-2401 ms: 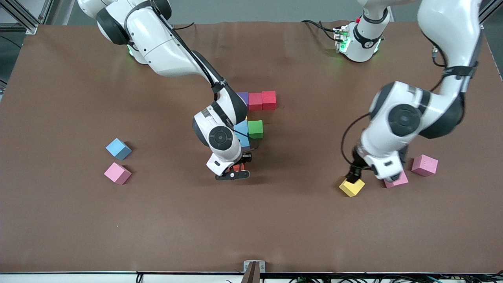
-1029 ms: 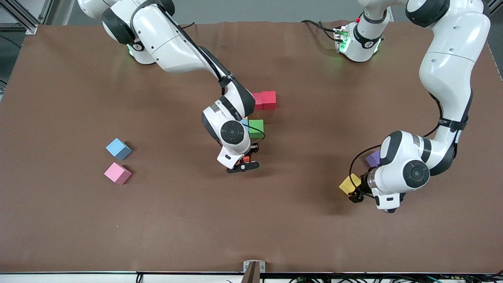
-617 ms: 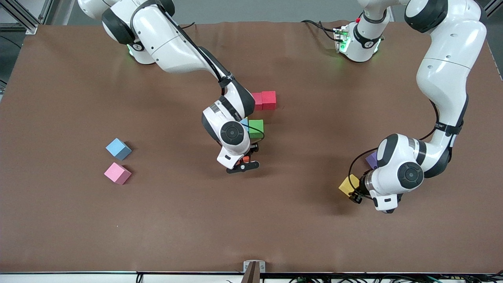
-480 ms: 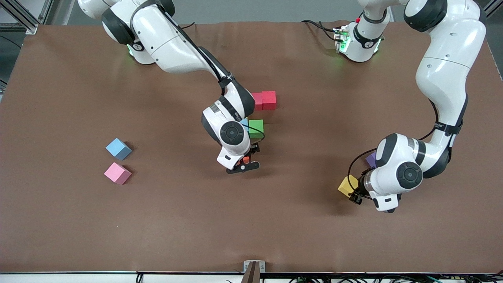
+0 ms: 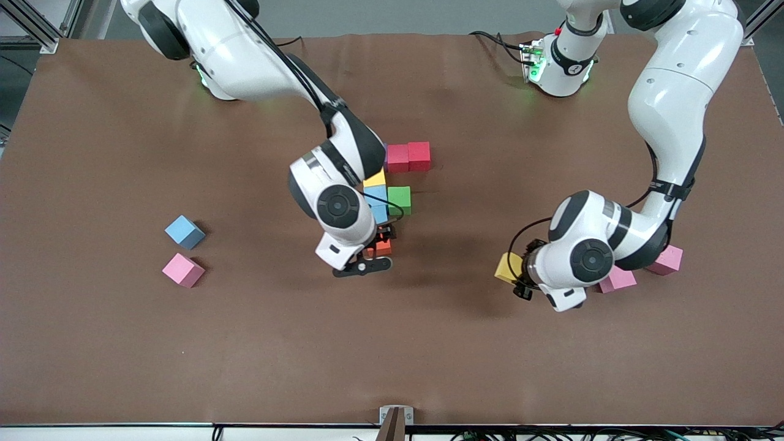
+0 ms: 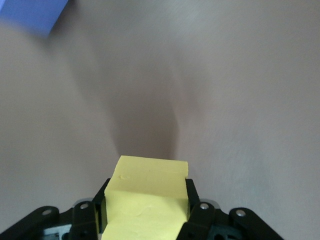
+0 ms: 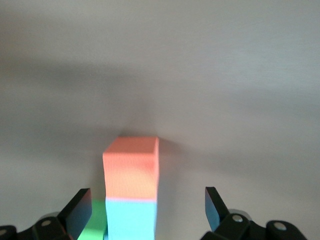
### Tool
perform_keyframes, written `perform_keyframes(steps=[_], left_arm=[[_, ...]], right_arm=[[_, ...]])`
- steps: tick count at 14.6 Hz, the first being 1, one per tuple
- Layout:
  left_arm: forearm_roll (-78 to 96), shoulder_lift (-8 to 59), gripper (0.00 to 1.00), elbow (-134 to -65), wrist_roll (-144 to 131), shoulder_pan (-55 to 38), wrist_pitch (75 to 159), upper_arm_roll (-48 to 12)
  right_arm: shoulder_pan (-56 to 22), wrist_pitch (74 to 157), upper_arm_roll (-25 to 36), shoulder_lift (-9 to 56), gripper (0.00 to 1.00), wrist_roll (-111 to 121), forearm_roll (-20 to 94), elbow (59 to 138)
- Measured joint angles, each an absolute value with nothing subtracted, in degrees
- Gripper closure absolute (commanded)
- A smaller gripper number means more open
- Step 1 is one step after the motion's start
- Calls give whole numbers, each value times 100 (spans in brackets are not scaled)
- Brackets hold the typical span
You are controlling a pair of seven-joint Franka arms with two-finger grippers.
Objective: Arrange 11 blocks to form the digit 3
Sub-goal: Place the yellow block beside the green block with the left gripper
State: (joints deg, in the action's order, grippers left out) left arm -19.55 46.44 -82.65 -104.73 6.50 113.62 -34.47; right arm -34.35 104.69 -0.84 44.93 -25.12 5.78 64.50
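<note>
Since a second ago, the right gripper (image 5: pixel 375 256) has let go of the orange block (image 5: pixel 383 247) and pulled back a little, while the left gripper (image 5: pixel 517 277) has picked up the yellow block (image 5: pixel 508 267) and carried it toward the middle of the table (image 5: pixel 122 343).

The right jaws now stand wide open on either side of the orange block, which sits on the table touching the light blue block (image 5: pixel 378 214) at the end of the column nearest the front camera. That spot fits the start of the digit's third bar.

The left jaws are clenched on the yellow block, gripping 2 opposite faces so it hangs level over bare table, probably headed for that same bar.

The unfinished digit 3 (image 5: pixel 392 184) lies mid-table: 2 red blocks (image 5: pixel 408 156) in the farthest bar, a green block (image 5: pixel 399 199) in the middle one. 2 pink blocks (image 5: pixel 664 260) lie under the left arm; a blue block (image 5: pixel 184 231) and a pink block (image 5: pixel 182 269) wait toward the right arm's end.
</note>
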Motion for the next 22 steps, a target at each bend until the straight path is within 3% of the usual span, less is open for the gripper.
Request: perform_keyframes(steps=[3,8,15,19,22], left_arm=[[-1955,4649,81,-8468,-11851,631,11367,-3892],[-2048,4640,80,-9053,-13441,307,11853,-4122],[-3152,4342,81,-10249,-15123,97,12498,-4508],[-3209,4165,81,-10659,-15524,102,12885,-4557],[-3303,4140,81,-10812,-15570,102,12992,-4634]], right_arm=[[-3121,9063,-62,3445,0,-2491,578,6428],[-2207,7550,-28,2163,0,-1926,578,6539],[-927,7311,-12,999,0,-1080,570,7511],[-143,7328,-2,738,0,-444,556,7754],[-8,7375,-11,678,0,-194,406,7769]])
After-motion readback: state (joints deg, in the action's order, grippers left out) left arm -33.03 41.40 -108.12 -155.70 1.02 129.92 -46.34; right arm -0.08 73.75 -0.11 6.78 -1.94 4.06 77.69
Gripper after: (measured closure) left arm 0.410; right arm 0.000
